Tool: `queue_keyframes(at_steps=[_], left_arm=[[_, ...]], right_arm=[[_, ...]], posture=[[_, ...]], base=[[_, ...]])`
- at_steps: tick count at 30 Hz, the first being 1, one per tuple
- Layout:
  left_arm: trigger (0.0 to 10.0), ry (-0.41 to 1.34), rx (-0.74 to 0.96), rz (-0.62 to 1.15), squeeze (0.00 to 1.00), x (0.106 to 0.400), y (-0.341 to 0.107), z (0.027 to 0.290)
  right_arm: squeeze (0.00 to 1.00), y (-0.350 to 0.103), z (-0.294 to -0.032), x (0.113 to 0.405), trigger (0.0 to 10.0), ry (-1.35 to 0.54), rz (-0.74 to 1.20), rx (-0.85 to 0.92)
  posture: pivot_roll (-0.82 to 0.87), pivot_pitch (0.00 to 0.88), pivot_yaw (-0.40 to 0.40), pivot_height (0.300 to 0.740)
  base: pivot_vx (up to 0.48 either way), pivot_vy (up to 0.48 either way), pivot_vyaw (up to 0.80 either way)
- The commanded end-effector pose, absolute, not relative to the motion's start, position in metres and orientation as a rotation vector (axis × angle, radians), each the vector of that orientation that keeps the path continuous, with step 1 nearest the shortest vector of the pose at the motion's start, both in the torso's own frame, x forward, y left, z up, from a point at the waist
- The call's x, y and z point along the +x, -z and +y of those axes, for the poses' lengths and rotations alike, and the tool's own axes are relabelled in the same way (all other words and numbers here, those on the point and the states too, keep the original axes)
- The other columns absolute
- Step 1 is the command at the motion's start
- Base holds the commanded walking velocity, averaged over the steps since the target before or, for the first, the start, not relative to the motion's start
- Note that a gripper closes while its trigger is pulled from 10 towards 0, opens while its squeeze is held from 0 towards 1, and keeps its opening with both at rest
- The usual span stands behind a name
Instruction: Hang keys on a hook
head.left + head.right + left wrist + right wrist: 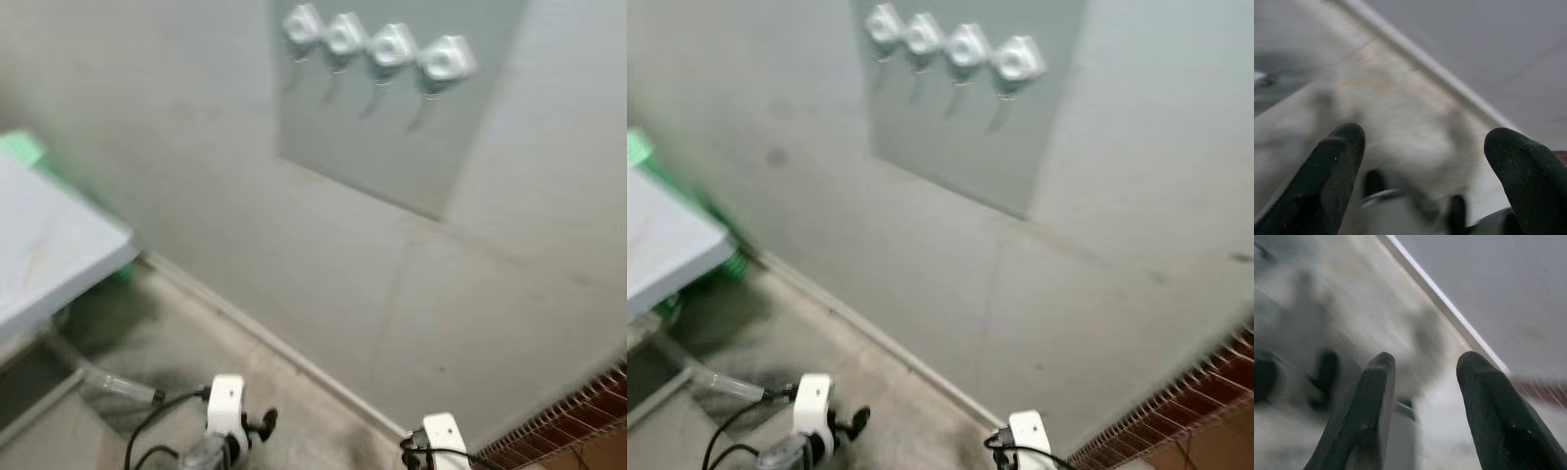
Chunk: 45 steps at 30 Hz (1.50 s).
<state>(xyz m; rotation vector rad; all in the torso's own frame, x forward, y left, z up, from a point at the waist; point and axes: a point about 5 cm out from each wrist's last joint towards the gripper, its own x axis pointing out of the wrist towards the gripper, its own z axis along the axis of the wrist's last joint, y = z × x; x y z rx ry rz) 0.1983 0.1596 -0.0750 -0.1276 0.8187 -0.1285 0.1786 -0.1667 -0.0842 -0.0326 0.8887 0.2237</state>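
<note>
We face four white hooks (377, 44) in a row, slanting down rightward; left end effector (1422, 166) gapes wide, right end effector (1422, 396) narrower, both empty.

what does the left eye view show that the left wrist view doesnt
Left eye view: four white hooks on a grey panel high on the wall, a white table at left, and brick-red mesh at lower right. Left wrist view: the left gripper close up, its black fingers spread open, nothing between them. Both: the floor and the pale baseboard along the wall.
</note>
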Motion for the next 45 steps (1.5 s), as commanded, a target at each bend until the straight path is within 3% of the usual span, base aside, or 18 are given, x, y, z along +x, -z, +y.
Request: queue_keyframes(at_steps=[1,45], left_arm=[[10.0,0.140,-0.137,0.801,0.00,0.2038,0.0724,0.1520],[10.0,0.134,-0.145,0.782,0.00,0.2059,0.0710,0.1483]], right_arm=[[0.00,0.0878,-0.1726,0.1701,10.0,-0.206,0.914,-0.037],[0.00,0.0831,-0.1778,0.1778,10.0,-0.228,0.884,-0.062]], posture=[[-0.01,0.000,-0.016,0.715],[-0.01,0.000,-0.036,0.715]], base=[[0.000,0.000,0.80],[0.000,0.000,0.80]])
